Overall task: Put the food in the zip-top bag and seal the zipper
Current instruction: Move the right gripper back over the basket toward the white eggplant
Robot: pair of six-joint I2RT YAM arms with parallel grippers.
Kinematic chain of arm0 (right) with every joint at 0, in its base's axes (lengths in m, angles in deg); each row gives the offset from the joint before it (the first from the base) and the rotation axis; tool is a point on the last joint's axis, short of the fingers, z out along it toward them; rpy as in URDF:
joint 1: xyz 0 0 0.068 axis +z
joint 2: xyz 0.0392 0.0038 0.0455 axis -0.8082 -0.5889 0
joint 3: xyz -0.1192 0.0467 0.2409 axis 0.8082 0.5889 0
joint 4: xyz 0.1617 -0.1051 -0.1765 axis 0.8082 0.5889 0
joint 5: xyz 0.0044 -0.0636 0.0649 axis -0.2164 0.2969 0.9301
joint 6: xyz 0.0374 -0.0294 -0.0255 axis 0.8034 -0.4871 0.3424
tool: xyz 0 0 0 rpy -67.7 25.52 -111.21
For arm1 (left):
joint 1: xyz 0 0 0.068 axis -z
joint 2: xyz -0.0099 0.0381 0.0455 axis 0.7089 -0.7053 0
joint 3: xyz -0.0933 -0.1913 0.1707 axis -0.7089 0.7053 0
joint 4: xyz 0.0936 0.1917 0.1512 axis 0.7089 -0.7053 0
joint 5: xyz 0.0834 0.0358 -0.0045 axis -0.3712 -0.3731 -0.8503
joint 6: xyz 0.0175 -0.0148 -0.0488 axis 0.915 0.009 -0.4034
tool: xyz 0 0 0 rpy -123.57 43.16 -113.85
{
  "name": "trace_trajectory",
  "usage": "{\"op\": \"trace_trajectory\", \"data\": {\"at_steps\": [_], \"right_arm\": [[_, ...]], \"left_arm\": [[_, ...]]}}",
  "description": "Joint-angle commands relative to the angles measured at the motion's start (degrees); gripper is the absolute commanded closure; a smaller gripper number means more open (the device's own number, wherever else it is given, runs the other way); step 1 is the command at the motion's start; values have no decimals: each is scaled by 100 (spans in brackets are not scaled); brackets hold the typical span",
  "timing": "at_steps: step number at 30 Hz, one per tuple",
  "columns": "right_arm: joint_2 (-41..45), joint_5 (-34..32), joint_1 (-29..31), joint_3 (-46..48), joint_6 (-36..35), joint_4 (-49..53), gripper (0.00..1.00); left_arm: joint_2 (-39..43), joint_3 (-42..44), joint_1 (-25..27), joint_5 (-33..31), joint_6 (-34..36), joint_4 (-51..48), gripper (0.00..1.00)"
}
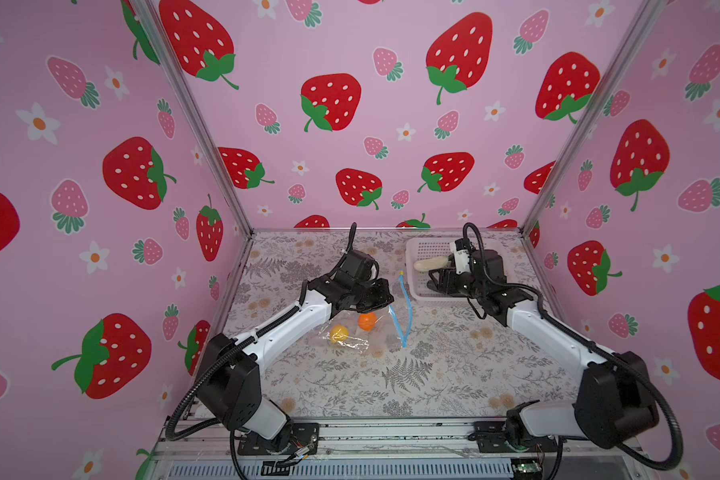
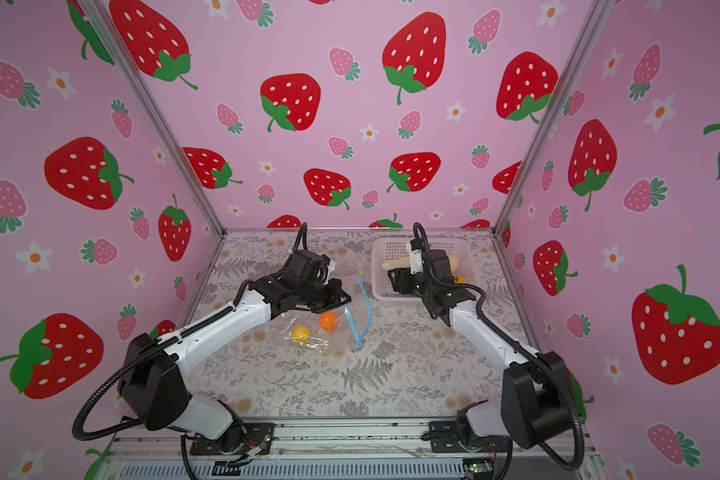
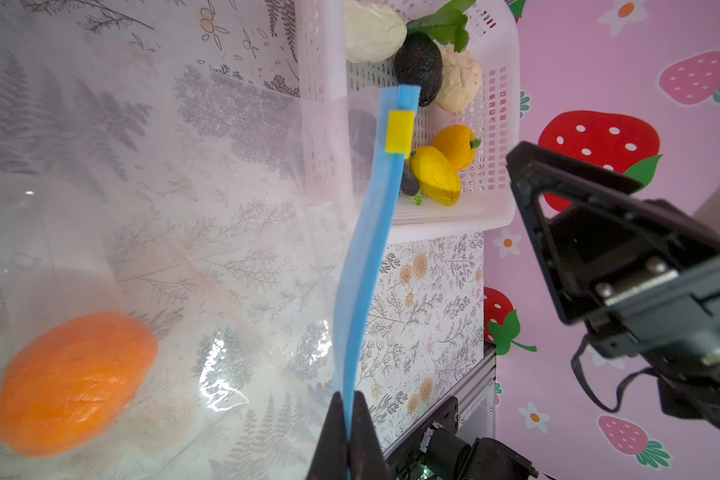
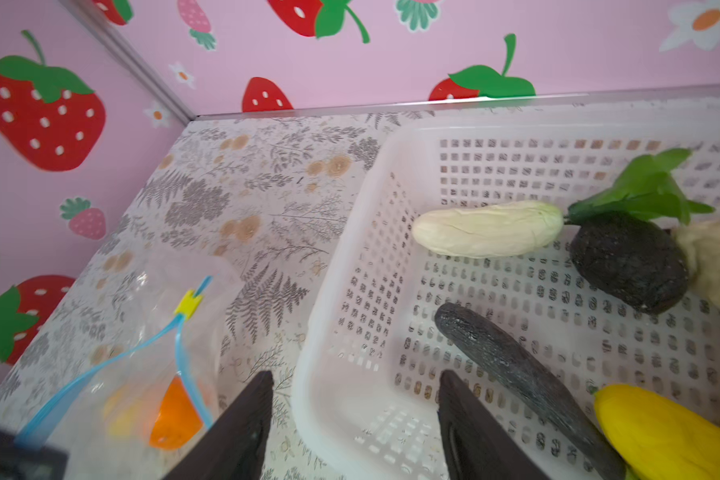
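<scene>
The clear zip-top bag (image 1: 362,328) lies at mid-table with its mouth gaping. An orange food (image 3: 73,382) and a yellow one (image 1: 339,333) sit inside. My left gripper (image 3: 348,415) is shut on one lip of the light-blue zipper (image 3: 366,249), holding it up; the yellow slider (image 3: 399,131) sits at the far end. My right gripper (image 4: 354,382) stands open over the near-left corner of the white basket (image 4: 350,249), with nothing between its fingers. In the basket lie a white food (image 4: 487,228), a black one (image 4: 628,262), a dark long one (image 4: 512,365), a yellow one (image 4: 666,432) and a beige one (image 4: 715,257).
The basket (image 1: 416,253) stands at the back right of the floral table, close to the rear and right walls. Strawberry-print walls close in three sides. The bag's mouth faces the basket across a short gap of table.
</scene>
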Motion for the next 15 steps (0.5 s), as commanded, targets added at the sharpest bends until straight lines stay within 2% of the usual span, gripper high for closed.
{"op": "trace_trajectory", "data": {"at_steps": [1, 5, 8, 15], "right_arm": [[-566, -460, -229, -408, 1101, -195, 35], [-1244, -608, -400, -714, 1960, -436, 36], [-1739, -748, -456, -1109, 2301, -376, 36], [-2680, -953, -542, -1904, 2650, -202, 37]], "left_arm": [[-122, -358, -40, 175, 85, 30, 100], [-223, -409, -42, 225, 94, 27, 100], [-299, -457, -70, 247, 98, -6, 100], [-455, -598, -139, 336, 119, -82, 100]]}}
